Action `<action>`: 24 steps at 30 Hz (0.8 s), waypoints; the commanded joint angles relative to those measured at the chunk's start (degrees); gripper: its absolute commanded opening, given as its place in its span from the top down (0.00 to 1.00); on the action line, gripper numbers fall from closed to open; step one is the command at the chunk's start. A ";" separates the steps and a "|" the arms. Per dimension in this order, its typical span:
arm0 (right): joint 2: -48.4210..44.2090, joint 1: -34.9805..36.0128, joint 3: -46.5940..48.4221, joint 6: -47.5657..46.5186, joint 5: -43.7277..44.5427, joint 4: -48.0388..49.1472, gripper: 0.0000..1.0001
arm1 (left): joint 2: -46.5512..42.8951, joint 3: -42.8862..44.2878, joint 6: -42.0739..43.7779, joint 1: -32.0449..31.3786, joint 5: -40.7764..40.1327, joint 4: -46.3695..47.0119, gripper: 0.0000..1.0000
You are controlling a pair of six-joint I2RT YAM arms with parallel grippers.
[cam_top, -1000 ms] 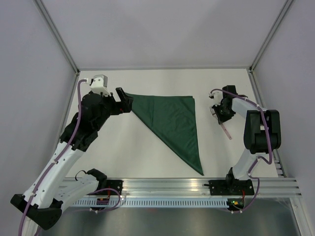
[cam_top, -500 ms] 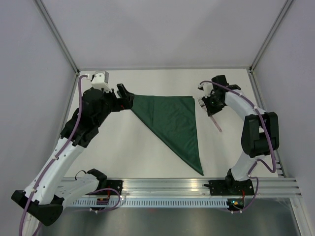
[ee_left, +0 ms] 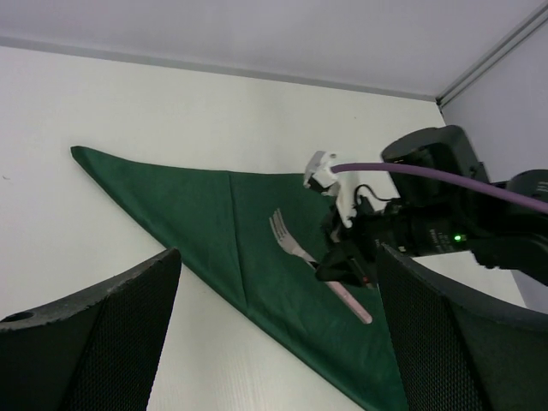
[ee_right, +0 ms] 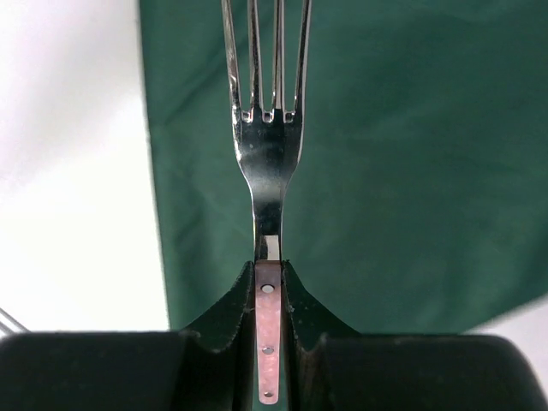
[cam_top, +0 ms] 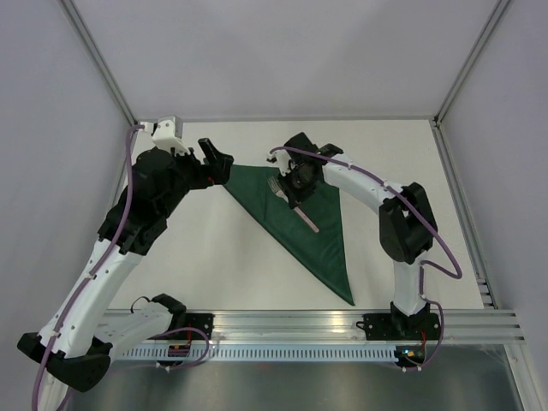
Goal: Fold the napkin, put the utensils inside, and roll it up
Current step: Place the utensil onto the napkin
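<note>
**Fork over the fold — lay it flat before letting go**

The dark green cloth napkin (cam_top: pixel 325 253) lies on the white table (cam_top: pixel 214 248), folded into a triangle with one straight edge along the far side and a long point toward the arms. The right hand (cam_top: pixel 296 190) is closed narrowly on the pale pink handle of the slim fork with silvery metal tines (ee_right: pixel 267 167), gripping just behind the neck. The fork sits over the upper part of the triangle, tines toward the far left corner. Whether it touches the cloth, I cannot tell.

The left hand (cam_top: pixel 218 164) is wide open and holds nothing, raised beside the napkin's far left corner.

The step in hand looks like placing the fork. It would go best lowered until the whole length rests on the fabric, well inside the edges, then released without dragging the thin cloth — a rumple here would likely spoil the roll.
</note>
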 commanded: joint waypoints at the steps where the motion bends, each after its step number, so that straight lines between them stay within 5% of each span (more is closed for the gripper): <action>1: 4.18 2.25 5.82 7.32 -0.48 -2.32 1.00 | -1.28 2.86 -2.73 0.06 -0.70 -1.85 0.02; 24: 14.29 11.04 9.87 11.47 2.14 1.37 0.99 | -3.30 2.25 -2.47 0.06 -1.76 -3.34 0.02</action>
